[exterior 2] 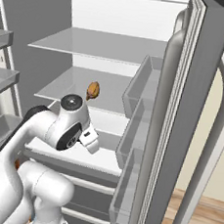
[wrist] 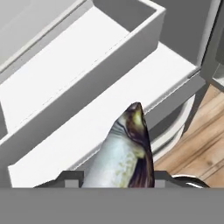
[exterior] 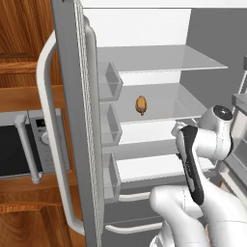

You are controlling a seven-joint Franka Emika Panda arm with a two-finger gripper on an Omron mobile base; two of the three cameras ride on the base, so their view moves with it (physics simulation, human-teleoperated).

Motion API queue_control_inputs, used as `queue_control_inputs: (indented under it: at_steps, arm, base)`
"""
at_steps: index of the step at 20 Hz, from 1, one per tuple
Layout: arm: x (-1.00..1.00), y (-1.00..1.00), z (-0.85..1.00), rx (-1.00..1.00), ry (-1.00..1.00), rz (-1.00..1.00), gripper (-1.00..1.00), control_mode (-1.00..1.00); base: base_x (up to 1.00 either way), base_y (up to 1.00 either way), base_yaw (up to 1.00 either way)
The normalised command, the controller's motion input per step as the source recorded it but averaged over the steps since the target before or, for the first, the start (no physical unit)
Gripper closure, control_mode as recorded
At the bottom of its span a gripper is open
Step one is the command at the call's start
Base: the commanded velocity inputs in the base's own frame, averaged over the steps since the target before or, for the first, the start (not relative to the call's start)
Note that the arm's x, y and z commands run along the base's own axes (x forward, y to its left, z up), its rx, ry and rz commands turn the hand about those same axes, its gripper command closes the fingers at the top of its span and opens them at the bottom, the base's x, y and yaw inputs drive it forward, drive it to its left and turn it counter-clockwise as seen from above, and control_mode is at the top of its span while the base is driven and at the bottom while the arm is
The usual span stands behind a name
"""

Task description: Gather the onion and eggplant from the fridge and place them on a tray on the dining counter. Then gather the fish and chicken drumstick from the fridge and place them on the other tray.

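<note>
Fridge [exterior: 159, 29] stands open, both doors swung wide. Inside, glass shelves: the upper shelf [exterior: 164, 60] bare, the middle shelf [exterior: 169, 103] carrying one small brown item, the chicken drumstick [exterior: 141, 104], upright near the shelf's front edge toward the left door side; same item in the right base view [exterior 2: 93, 90]. Below the shelves, dark grey drawers [exterior: 159, 166] with pale bar handles; contents hidden behind their fronts. Left door [exterior: 77, 120] holds three stacked door bins [exterior: 110, 125], all seen edge-on, nothing visible in them. Right door [exterior 2: 192, 118] carries a matching column of bins [exterior 2: 137, 122], likewise nothing visible inside. A microwave [exterior: 26, 149] sits in the wood cabinetry to the left of the fridge. The arm reaches in low, at the level of the drawers. In the hand view the hand [wrist: 118, 177] holds the fish [wrist: 124, 153] between its fingers, closed partway around the body, the fish's head pointing away from the camera; silver-white belly, dark back. Beneath the fish lie a grey drawer front and white ledge [wrist: 87, 113], with wood floor [wrist: 201, 144] at the right. Whether the fish touches the ledge is hard to judge from this angle; it looks lifted clear.
</note>
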Motion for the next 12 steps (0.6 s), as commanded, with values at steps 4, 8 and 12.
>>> queue_control_inputs:
  at_steps: [4, 8, 12]
  arm:
    - [-0.33, 0.36, -0.40, -0.15, 0.00, 0.19, 1.00, -1.00]
    - [-0.25, 0.13, -0.23, -0.05, 0.00, 0.20, 1.00, -1.00]
    - [-0.06, 0.01, -0.17, -0.01, 0.00, 0.18, 1.00, -1.00]
  base:
    - [0.00, 0.00, 0.00]
    - [0.00, 0.00, 0.00]
    - [0.00, 0.00, 0.00]
